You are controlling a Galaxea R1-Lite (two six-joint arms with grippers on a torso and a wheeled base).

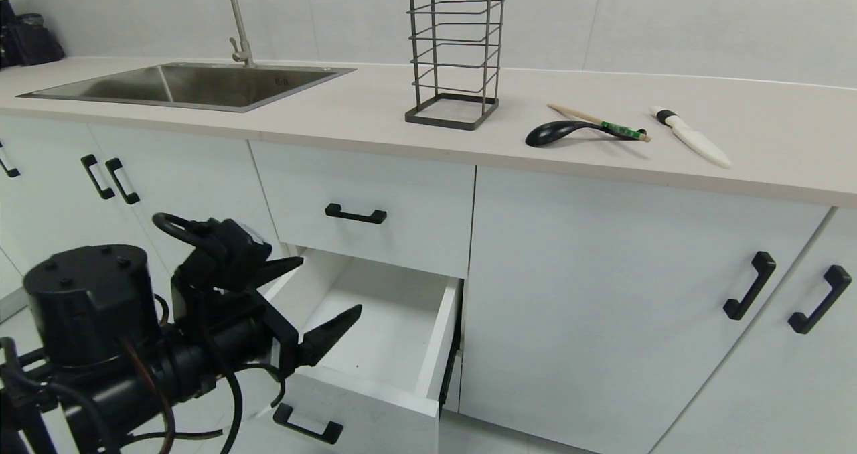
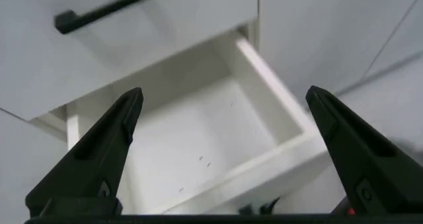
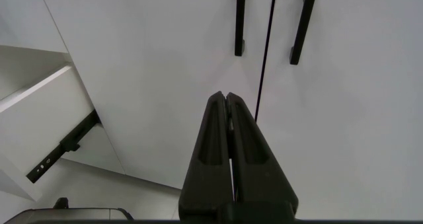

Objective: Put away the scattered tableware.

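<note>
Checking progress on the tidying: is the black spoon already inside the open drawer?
No, the black plastic spoon lies on the beige countertop, to the right of the dark wire rack.

The black wire rack stands on the pale tabletop, right of the steel sink. Farther right lie a black spoon, wooden chopsticks and white knife.

Our left gripper spread wide, our right gripper closed.
We hold our left arm low at the lower left of the head view, cables looping around its black wrist. Its two tapered fingers stand far apart, pointing forward and slightly down. Our right gripper's two fingers press flat together along their length.
</note>
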